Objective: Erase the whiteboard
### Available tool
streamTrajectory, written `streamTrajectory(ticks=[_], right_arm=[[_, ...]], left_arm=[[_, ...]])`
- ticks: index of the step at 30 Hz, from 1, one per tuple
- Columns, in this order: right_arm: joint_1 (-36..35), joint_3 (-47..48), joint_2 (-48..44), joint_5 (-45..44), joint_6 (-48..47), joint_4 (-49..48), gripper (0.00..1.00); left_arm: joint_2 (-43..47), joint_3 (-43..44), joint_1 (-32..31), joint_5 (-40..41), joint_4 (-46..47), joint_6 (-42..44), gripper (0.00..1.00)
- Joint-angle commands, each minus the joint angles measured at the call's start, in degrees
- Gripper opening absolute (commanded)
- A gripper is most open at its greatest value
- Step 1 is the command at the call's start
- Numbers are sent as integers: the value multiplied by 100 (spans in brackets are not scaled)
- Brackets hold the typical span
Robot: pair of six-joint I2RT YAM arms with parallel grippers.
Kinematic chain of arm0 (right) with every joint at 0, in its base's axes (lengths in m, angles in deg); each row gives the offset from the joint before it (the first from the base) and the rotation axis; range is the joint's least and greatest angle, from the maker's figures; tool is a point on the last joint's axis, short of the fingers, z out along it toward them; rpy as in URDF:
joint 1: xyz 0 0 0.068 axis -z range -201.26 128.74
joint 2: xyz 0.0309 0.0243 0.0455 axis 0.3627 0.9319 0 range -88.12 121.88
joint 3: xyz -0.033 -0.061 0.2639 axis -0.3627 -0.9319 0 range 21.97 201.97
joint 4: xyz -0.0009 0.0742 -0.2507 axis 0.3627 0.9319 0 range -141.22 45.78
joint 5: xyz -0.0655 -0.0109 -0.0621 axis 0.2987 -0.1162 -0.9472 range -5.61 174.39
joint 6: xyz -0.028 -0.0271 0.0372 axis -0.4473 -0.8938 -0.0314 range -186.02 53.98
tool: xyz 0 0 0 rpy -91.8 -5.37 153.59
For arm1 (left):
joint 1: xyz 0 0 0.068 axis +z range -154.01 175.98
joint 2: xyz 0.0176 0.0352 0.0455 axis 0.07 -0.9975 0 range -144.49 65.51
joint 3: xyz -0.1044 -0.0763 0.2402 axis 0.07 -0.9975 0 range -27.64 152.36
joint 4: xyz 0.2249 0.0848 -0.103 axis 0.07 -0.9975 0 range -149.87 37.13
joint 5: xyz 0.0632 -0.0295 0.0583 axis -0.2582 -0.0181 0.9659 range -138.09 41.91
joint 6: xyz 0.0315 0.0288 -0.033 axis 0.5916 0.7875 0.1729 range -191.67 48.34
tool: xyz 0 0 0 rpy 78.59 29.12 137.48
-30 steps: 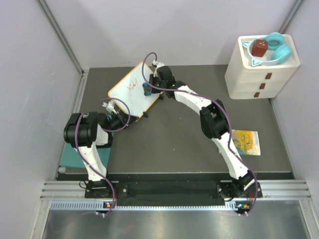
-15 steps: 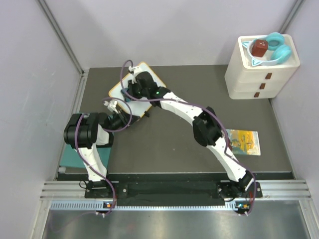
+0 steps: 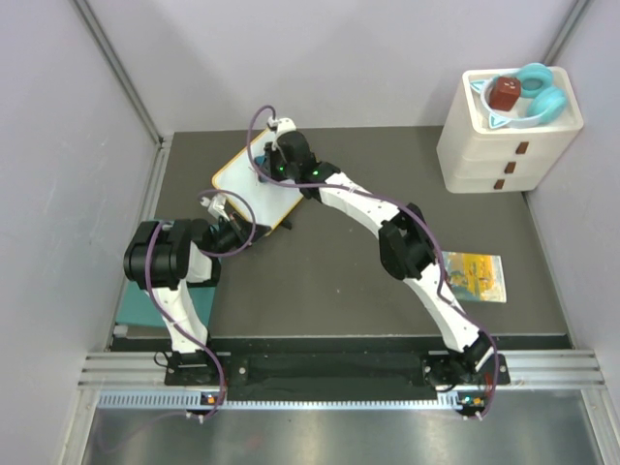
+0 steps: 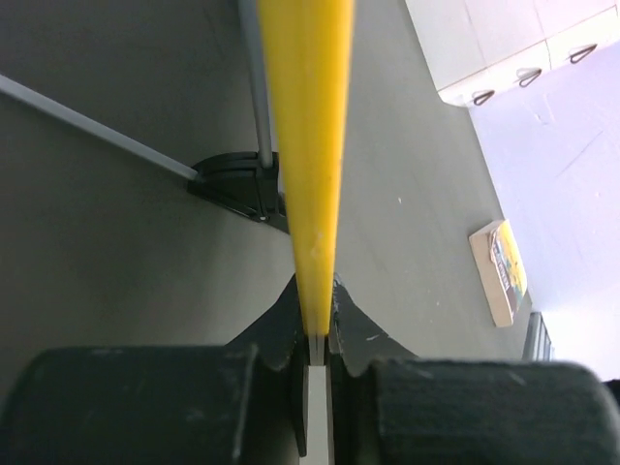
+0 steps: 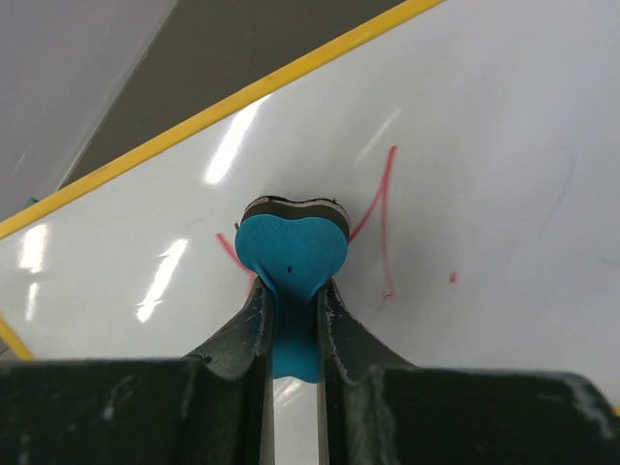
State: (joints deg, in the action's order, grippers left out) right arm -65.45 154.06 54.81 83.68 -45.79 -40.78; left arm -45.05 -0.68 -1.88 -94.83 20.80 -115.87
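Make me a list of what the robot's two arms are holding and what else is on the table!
left fingers: shut on the rim of the whiteboard
right fingers: shut on a teal eraser, which is pressed on the board
red writing: a few strokes beside the eraser, not yet wiped
booklet: lying flat on the table, right side
drawer unit: white, in the far right corner
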Motion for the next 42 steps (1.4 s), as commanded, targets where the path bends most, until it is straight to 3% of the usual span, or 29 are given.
streamTrajectory(ticks=[1, 8, 19, 29, 42], right_arm=[[243, 168, 147, -87, 201, -323, 0], [288, 89, 200, -122, 130, -657, 0], [393, 273, 358, 45, 333, -666, 0], [314, -52, 156, 352, 376, -964, 0], [-169, 80, 296, 563, 148, -850, 0]], left_arm=[[272, 81, -37, -54, 262, -53, 3], [290, 125, -64, -19, 52, -18, 0], [518, 266, -196, 192, -1188, 325, 0], [229, -103, -415, 324, -688, -96, 0], [88, 90, -653, 464, -1109, 8, 0]])
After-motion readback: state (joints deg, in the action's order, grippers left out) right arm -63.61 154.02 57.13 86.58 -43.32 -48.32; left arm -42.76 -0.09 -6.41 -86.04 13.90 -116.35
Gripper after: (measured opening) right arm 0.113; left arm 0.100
